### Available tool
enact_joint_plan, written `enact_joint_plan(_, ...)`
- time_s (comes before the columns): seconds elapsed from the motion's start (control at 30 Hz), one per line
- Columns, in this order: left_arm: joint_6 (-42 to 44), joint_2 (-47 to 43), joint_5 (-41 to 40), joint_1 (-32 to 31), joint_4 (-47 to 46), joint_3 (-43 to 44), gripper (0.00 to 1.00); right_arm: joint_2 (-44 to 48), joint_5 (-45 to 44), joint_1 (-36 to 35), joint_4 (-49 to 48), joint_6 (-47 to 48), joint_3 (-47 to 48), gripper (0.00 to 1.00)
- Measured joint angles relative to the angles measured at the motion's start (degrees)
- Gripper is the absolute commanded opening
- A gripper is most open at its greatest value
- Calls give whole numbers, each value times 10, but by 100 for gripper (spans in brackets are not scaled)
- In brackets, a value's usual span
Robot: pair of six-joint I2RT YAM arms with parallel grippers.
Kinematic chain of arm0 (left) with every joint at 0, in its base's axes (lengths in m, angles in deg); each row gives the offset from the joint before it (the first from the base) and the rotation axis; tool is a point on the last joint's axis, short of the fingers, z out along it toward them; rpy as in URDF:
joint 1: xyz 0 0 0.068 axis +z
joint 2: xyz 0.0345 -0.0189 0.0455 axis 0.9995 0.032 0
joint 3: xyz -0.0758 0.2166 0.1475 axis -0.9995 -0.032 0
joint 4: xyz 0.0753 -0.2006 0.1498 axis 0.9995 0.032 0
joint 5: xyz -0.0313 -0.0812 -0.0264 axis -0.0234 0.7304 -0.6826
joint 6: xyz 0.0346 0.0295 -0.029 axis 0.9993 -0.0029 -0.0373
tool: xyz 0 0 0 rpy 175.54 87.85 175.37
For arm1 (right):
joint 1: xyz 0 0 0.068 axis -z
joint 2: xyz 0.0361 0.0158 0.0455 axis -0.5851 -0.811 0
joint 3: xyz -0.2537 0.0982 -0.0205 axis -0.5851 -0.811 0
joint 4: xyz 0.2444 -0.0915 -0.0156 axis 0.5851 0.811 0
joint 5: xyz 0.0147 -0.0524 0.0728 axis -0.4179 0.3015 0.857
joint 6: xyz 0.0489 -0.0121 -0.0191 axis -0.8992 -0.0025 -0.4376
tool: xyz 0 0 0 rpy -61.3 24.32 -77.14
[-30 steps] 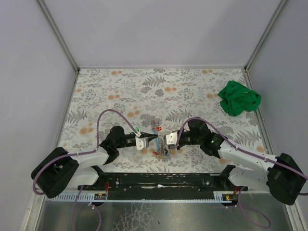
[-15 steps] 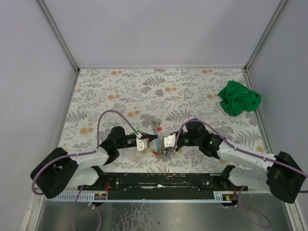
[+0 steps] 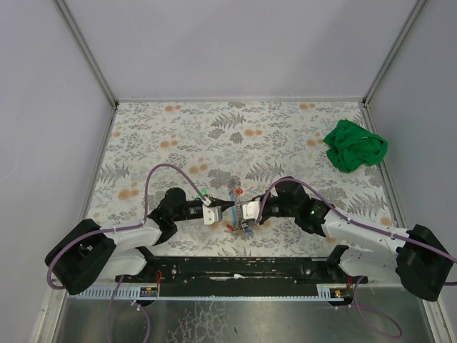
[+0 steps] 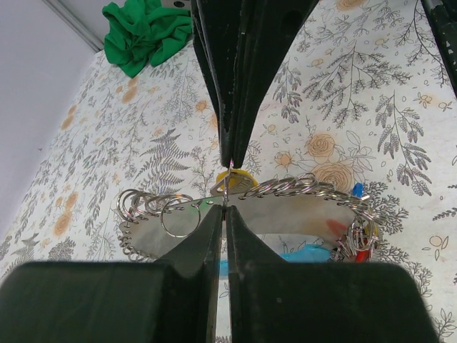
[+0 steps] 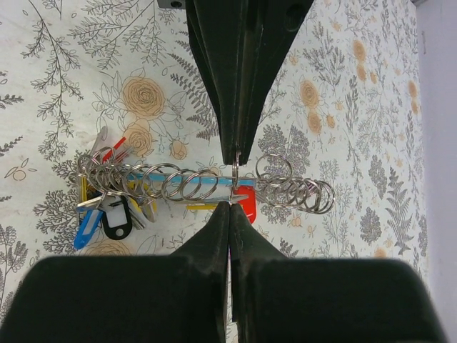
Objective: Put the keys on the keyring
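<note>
— What is lying on the bench?
— A crumpled green cloth is sitting by the far right corner, well apart from everything else.
— And the arms?
— Both are meeting at the middle of the bench. The left gripper is pinching the keyring from one side with its jaws nearly together. The right gripper is nipping it the same way from the other side.
— Where are the keys?
— A yellow key cap is peeking out just behind the keyring, probably hanging on it. Coloured tags are dangling at one end.
</note>
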State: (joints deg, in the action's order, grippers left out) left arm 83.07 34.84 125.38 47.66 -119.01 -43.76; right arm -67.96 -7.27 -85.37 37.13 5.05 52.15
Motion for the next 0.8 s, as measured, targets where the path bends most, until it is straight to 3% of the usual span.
enact_joint_plan(0.8,0,0,0,0,2,2,0,0,-26,-7,0,0,0,0)
